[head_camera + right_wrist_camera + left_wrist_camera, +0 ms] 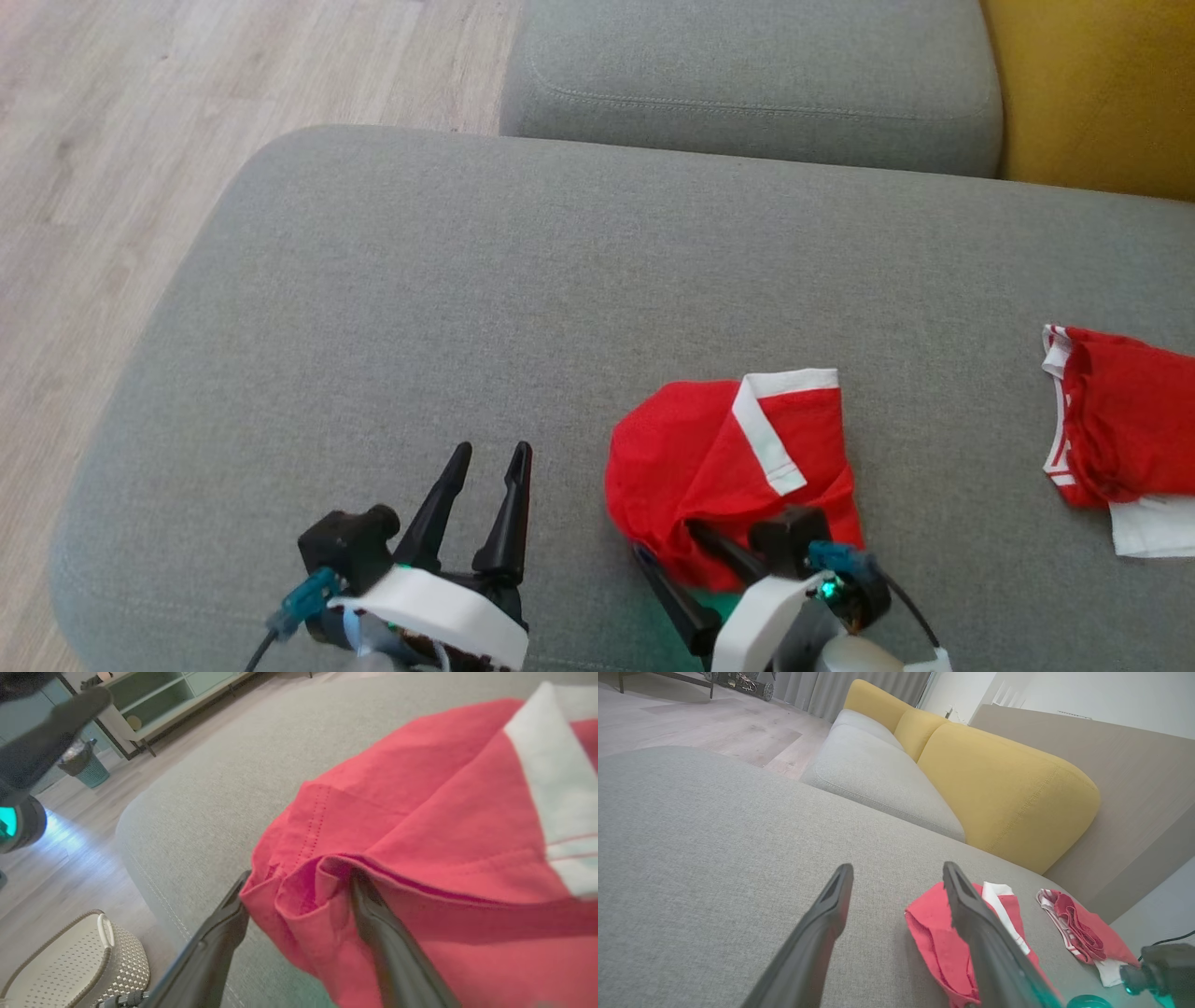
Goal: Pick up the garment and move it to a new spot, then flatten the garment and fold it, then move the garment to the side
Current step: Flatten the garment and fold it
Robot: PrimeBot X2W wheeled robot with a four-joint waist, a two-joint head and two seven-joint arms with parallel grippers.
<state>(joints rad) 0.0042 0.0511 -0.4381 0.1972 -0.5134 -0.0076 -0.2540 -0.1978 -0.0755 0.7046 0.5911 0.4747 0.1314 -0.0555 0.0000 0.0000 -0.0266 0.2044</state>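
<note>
Garment (pixel 719 457) flattening is judged to be the step in hand: the red piece lies bunched on the grey sofa cushion (pixel 467 280), with a white band (pixel 766 429) folded across its top, so it is not yet flat. The right gripper (pixel 665 539) is released, its two fingers spread wide; a rolled hem of the garment sits in the gap between them, one finger touching the fold and the other at the outer edge of the cloth, and nothing is clamped. The left gripper (pixel 492 450) is likewise released, holds nothing, and hovers over bare cushion just to the left of the garment without touching it. To flatten well, draw the right fingers clear of the hem before closing, then take a single layer at an outer edge, not the rolled fold, since pinching the roll would likely lift several layers together. Bring the left gripper to the opposite edge and pull the two edges apart, low over the cushion, towards the open area on the left. Keep clear of the second red garment (pixel 1120 420), which lies well apart on the right.
</note>
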